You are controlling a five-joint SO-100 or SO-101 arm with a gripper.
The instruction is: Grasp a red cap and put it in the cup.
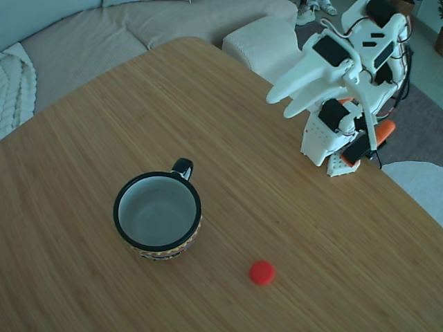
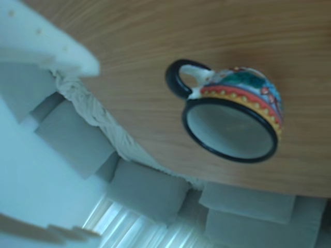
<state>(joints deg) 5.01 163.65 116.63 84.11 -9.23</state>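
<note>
Distance is what the coming reach is turning on: in the fixed view my jaws are hanging raised at the far right of the surface, and the red cap is lying well apart from them, toward the near edge and slightly left of my fingertips. I am holding nothing; the two fingers are pointing left with a narrow gap showing between their tips, so I am reading the jaws as released, though only slightly parted. The cap is sitting flat on the bare wood, round, so no grasp axis is favoured. The cup is standing upright to the left of the cap, near it but not touching, handle pointing to the far side, empty inside. In the other view I am seeing only the cup and a sofa beyond the surface's edge; the cap is not appearing there. I am judging that I need to swing down and toward the near side.
</note>
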